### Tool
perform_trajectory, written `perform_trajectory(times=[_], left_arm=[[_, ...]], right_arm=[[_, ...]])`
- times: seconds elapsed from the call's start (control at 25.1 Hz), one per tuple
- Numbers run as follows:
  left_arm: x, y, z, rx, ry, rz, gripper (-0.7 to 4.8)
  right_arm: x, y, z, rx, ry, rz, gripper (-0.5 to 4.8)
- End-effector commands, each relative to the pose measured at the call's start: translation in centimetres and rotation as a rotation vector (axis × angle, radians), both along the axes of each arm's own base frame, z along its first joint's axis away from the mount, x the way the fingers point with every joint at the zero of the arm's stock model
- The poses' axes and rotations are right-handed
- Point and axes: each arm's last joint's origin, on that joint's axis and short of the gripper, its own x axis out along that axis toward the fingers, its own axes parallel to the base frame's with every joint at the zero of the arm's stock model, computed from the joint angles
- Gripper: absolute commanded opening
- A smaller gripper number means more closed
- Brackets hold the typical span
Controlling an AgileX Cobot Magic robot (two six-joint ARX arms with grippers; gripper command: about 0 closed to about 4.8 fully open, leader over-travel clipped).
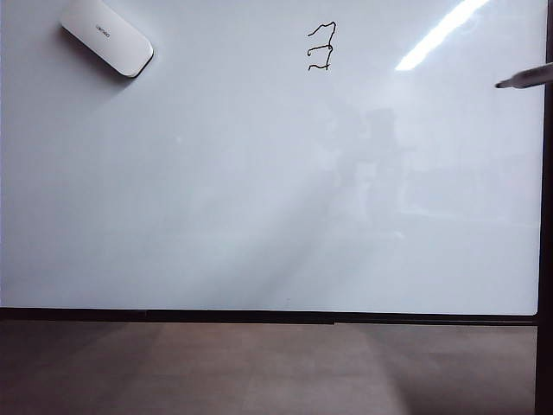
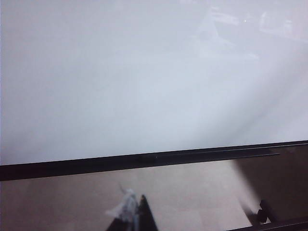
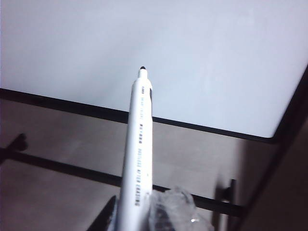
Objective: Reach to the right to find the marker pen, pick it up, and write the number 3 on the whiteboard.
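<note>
Not much to read here. The one clear sign is the number 3 (image 1: 321, 47), hand-drawn in thin black line on the whiteboard (image 1: 259, 190), up near its top edge and a bit right of the middle in the exterior view; it's shaky and angular.

The eraser (image 1: 106, 35) in the board's upper-left corner has a small line of dark print on its top face, too small to make out.

The marker pen (image 3: 137, 144) carries small dark print running lengthwise down its barrel in the right wrist view, also too blurry to read.
</note>
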Motion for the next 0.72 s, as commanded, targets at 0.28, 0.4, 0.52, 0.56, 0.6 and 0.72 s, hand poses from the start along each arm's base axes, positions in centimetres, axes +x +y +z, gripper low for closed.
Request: perform_trajectory(times=[0.28,0.4,0.52,0.56,0.6,0.72], left_arm=[[0.0,0.0,0.1,-0.001,-0.012,-0.003,-0.05],[0.0,0.0,0.1,-0.001,-0.011,-0.003,-0.05],[0.0,0.0,0.1,-0.001,-0.012,-0.003,-0.05],[0.0,0.0,0.1,-0.001,-0.012,-0.003,-0.05],[0.0,0.0,0.1,-0.001,-0.012,-0.003,-0.05],[0.0,0.0,0.1,-0.001,-0.012,-0.003,-0.05]], right_arm=[[1.0,-1.0,-3.9,-0.059,-0.124,-0.454,0.41],[1.6,-0.9,-5.2,-0.041,-0.137,-0.421,0.41],[2.1,-0.8,-6.0,0.006,-0.185,-0.335,0.41],[2.3,-0.8,-6.2,0.015,-0.196,-0.318,0.41],[2.4,-0.9,-6.5,0.026,-0.214,-0.301,0.41],[2.7,-1.3,-7.1,0.045,-0.256,-0.272,0.41]])
